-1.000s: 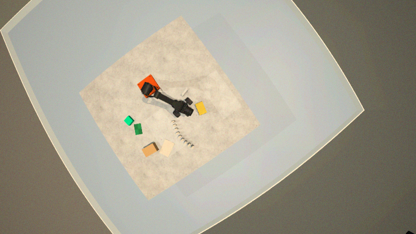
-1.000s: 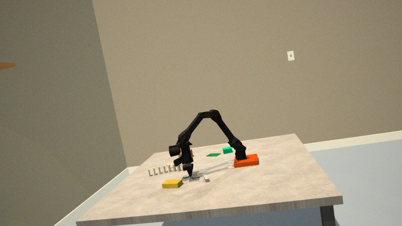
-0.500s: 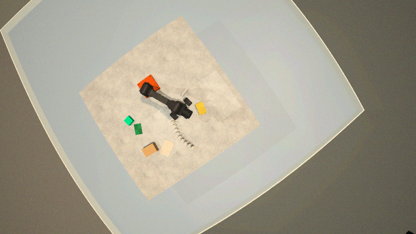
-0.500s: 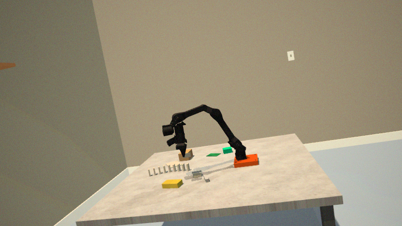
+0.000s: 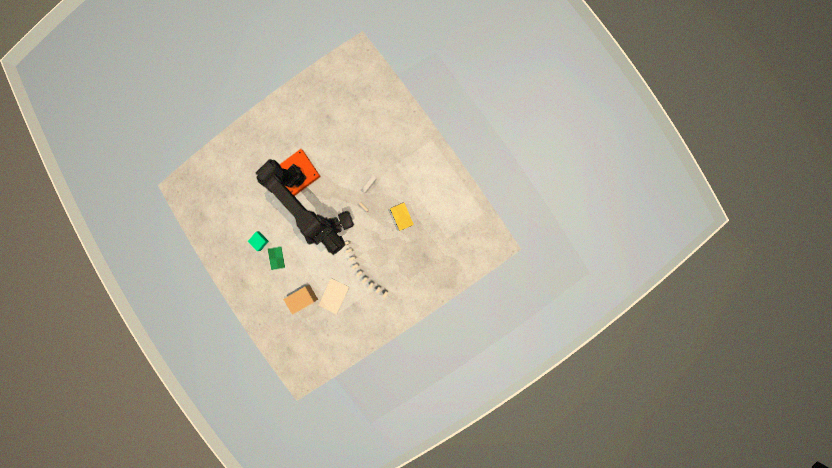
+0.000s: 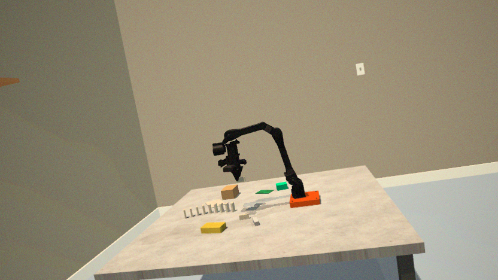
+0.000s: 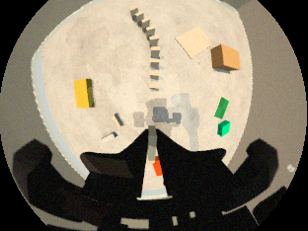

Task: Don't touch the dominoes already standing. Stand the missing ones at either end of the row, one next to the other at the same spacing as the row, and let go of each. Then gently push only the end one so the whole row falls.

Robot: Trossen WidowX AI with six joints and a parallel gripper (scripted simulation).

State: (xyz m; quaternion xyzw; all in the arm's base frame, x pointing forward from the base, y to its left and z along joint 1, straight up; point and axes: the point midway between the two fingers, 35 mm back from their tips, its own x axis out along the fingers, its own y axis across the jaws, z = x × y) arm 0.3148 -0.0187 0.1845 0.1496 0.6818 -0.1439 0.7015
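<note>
A curved row of several pale dominoes (image 5: 361, 271) (image 6: 209, 209) (image 7: 154, 54) stands on the table (image 5: 407, 267) (image 6: 330, 222). My gripper (image 5: 338, 244) (image 6: 239, 176) (image 7: 152, 131) is shut on a pale domino (image 6: 241, 179) (image 7: 158, 115). It holds the domino high above the table, over the near end of the row. In the top view the held domino is hidden under the gripper. Two loose dominoes lie flat on the table, one (image 5: 368, 184) (image 6: 255, 221) (image 7: 109, 135) farther from the row than the other (image 5: 363, 206) (image 6: 244, 216) (image 7: 118, 119).
A yellow block (image 5: 401, 215) (image 6: 213, 227) (image 7: 83, 92) lies on one side of the row. A tan box (image 5: 300, 299) (image 6: 230, 191) (image 7: 225, 58) and a cream slab (image 5: 333, 295) (image 7: 193, 42) lie on the other, with a green cube (image 5: 257, 240) (image 6: 281, 185) and a green slab (image 5: 276, 257) (image 6: 264, 191). The arm's orange base (image 5: 303, 167) (image 6: 306, 201) is behind.
</note>
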